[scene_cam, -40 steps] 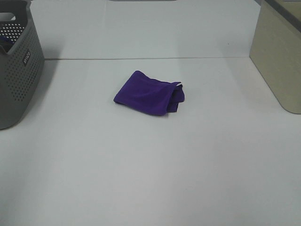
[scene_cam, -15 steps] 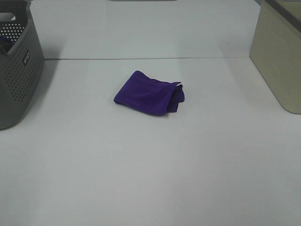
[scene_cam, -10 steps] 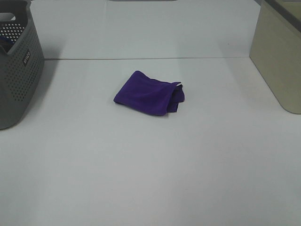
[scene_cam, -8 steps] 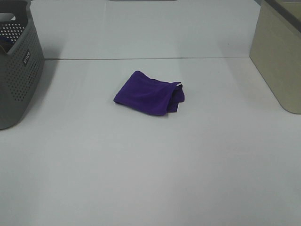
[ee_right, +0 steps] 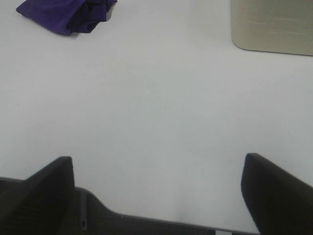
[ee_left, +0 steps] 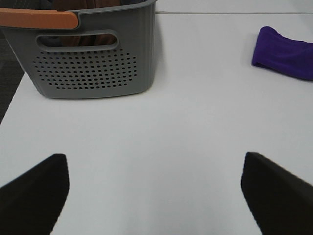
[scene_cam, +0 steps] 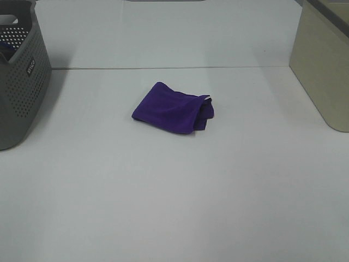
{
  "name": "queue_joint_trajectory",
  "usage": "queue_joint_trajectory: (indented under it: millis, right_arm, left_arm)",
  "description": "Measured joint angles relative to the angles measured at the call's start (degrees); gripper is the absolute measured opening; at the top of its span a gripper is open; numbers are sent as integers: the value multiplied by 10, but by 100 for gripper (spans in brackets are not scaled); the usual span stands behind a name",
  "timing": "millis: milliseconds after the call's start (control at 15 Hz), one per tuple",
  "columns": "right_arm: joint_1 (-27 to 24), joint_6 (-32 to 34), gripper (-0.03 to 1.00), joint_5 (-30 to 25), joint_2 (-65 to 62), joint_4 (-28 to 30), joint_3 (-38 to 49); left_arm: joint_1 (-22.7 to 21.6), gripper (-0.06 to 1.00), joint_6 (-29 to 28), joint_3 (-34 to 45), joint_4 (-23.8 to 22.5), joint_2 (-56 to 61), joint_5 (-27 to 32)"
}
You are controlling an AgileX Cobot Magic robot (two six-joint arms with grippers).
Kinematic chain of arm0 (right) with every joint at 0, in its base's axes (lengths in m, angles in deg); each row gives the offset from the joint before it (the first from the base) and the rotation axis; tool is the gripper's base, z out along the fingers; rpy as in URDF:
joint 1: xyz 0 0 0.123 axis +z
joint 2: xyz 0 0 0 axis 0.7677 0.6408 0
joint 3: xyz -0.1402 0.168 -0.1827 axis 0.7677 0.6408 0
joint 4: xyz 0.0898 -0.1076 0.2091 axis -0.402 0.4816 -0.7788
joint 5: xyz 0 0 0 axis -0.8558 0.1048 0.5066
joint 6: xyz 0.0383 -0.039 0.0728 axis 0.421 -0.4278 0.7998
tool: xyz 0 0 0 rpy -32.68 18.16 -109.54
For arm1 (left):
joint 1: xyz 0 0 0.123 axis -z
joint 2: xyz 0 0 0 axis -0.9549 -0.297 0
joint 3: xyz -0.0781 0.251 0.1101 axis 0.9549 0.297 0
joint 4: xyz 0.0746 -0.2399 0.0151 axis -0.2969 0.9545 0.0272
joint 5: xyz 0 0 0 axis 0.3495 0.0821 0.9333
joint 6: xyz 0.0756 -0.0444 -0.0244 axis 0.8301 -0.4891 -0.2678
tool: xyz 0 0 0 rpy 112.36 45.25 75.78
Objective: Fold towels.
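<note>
The towel (scene_cam: 173,108) is a deep purple cloth lying bunched and loosely folded on the white table, a little left of centre; a small white tag shows at its right edge. It also shows in the left wrist view (ee_left: 286,55) and the right wrist view (ee_right: 68,13). My left gripper (ee_left: 154,188) is open and empty over bare table, well short of the towel. My right gripper (ee_right: 156,191) is open and empty near the table's front edge. Neither gripper shows in the exterior high view.
A grey perforated basket (scene_cam: 19,76) stands at the left edge, seen with an orange handle in the left wrist view (ee_left: 93,54). A beige bin (scene_cam: 323,60) stands at the right edge, also in the right wrist view (ee_right: 271,24). A seam crosses the table behind the towel.
</note>
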Motion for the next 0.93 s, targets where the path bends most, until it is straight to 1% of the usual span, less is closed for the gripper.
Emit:
queue_joint_trajectory:
  millis: [933]
  right_arm:
    - [0, 0, 90, 0, 0, 0, 1]
  left_arm:
    - [-4, 88, 0, 0, 0, 0, 0]
